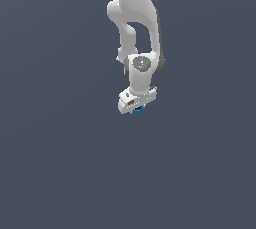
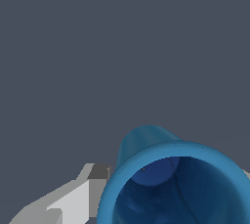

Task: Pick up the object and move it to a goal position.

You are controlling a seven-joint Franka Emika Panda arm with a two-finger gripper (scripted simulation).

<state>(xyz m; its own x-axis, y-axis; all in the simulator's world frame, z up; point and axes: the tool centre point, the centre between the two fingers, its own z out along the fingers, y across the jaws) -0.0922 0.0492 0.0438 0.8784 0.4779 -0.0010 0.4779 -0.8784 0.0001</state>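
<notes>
The object (image 1: 138, 110) is a small bright blue piece showing just under the white hand of the arm, near the middle of the exterior view. My gripper (image 1: 137, 108) is shut on it. In the wrist view the object (image 2: 171, 179) looks like a blue open-mouthed cup seen from its rim, filling much of the picture, with one grey-white finger (image 2: 73, 201) pressed against its side. The other finger is mostly hidden behind the cup. I cannot tell how high the object hangs over the ground.
The white arm (image 1: 135, 28) reaches down from the top of the exterior view. Around it there is only a plain dark grey-blue surface (image 1: 60, 163), with no other objects or goal marker visible.
</notes>
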